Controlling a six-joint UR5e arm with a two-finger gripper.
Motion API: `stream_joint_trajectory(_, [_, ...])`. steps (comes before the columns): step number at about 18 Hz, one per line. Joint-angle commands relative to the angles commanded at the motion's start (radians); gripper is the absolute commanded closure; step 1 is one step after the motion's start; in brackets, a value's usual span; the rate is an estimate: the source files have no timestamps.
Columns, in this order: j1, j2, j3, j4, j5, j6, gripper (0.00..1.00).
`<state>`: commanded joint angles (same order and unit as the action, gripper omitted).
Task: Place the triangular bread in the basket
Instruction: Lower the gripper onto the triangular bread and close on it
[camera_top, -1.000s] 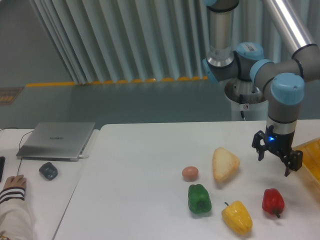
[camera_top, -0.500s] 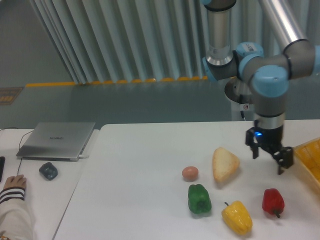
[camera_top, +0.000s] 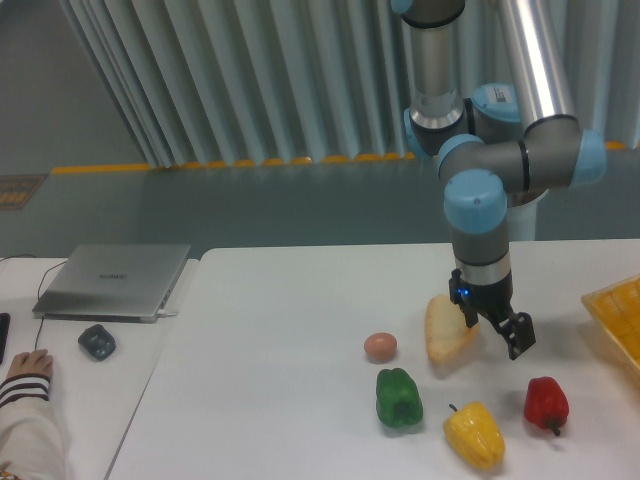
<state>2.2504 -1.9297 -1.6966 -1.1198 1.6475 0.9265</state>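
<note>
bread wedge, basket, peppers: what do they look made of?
Triangular bread: matte pale tan, smooth and even, probably a foam or plastic replica. Basket: yellow-orange, moulded grid pattern, likely hard plastic. Red pepper, yellow pepper and green pepper: uniform saturated colour with a slight sheen, likely plastic toys; real ones can't be ruled out.

White bench (camera_top: 280, 400), plain, no pattern. The triangular bread (camera_top: 443, 332) shows pale tan-cream. Beside it a small brownish-pink ball (camera_top: 380, 346). Toward the front edge: a deep green pepper (camera_top: 399, 397), a bright yellow pepper (camera_top: 474, 434), a glossy red pepper (camera_top: 546, 403). At the right edge, the basket (camera_top: 615, 318) is yellow-orange with a grid lattice. The pincer (camera_top: 492, 330) is black, with a blue light above it; the arm (camera_top: 480, 200) is grey with light-blue caps. A silver laptop (camera_top: 112, 280) sits at the left.
</note>
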Motion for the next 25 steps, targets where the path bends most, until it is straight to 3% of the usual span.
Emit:
stream_joint_trajectory(3, [-0.006, 0.011, 0.002, -0.015, -0.005, 0.006, 0.0])
stream_joint_trajectory(6, [0.005, 0.032, 0.031, -0.084, -0.02, 0.012, 0.0])
stream_joint_trajectory(14, [-0.025, 0.037, 0.057, -0.107, -0.048, -0.034, 0.0])
stream_joint_trajectory(16, [-0.023, 0.038, 0.069, -0.133, -0.138, -0.057, 0.0])
stream_joint_trajectory(19, [-0.067, 0.005, 0.074, -0.124, -0.14, -0.177, 0.0])
stream_joint_trajectory(25, [-0.115, -0.032, 0.057, -0.111, -0.098, -0.213, 0.0])
